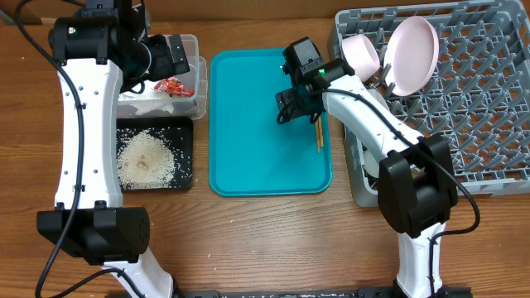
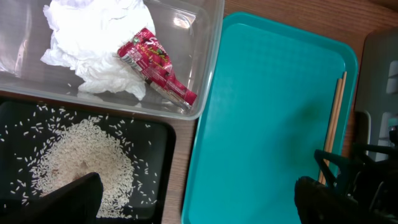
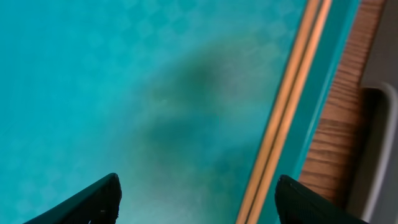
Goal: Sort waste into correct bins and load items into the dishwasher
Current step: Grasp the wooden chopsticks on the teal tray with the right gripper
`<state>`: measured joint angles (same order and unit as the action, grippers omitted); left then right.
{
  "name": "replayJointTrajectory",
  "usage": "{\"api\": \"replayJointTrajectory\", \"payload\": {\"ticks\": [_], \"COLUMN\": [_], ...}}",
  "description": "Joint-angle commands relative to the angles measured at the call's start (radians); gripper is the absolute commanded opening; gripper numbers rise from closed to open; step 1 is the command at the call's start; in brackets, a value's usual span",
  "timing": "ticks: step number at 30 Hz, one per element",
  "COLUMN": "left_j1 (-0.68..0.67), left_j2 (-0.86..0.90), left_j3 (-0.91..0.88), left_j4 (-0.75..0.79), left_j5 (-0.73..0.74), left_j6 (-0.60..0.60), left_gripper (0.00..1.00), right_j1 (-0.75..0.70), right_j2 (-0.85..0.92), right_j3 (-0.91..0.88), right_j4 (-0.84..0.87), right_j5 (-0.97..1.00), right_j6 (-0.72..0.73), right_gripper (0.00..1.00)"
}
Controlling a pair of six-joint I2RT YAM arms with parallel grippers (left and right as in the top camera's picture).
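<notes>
Two wooden chopsticks (image 1: 317, 132) lie side by side along the right edge of the teal tray (image 1: 248, 124). My right gripper (image 1: 300, 106) hovers over them, open and empty. In the right wrist view the chopsticks (image 3: 286, 112) run between the spread fingers (image 3: 199, 205), close to the right one. My left gripper (image 1: 174, 58) is open and empty above the clear tub (image 1: 197, 50). The tub (image 2: 208, 56) holds the white napkin (image 2: 93, 37) and the red-and-white wrapper (image 2: 158, 65). The rice (image 1: 145, 160) lies heaped on the black tray (image 1: 184, 132). A pink plate (image 1: 412, 54) and a pale bowl (image 1: 360, 51) stand in the grey rack (image 1: 472, 99).
The teal tray (image 2: 273, 124) sits between the bins and the rack, with wooden table all round. The rack's grey wall (image 3: 382, 143) stands just right of the tray's edge. The right arm's links cross the rack's front left corner.
</notes>
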<state>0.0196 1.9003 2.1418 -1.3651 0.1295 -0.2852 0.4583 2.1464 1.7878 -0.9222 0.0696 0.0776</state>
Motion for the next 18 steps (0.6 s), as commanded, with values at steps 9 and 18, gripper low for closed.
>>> {"api": "replayJointTrajectory", "payload": {"ticks": [9,18], "left_j1": [-0.002,-0.002], "left_j2": [-0.004,-0.004], "left_j3": [0.019,0.019], "left_j4": [0.001,0.001], "left_j5": [-0.007,-0.007], "left_j6": [0.009,0.008], "left_gripper": [1.0,1.0], "right_j1": [-0.037,-0.039], "right_j2": [0.085,0.118], "right_j3": [0.006,0.005], "right_j4": [0.024,0.024], "right_j5": [0.068,0.067], "right_j6": [0.0,0.0], "right_gripper": [0.8,0.79]}}
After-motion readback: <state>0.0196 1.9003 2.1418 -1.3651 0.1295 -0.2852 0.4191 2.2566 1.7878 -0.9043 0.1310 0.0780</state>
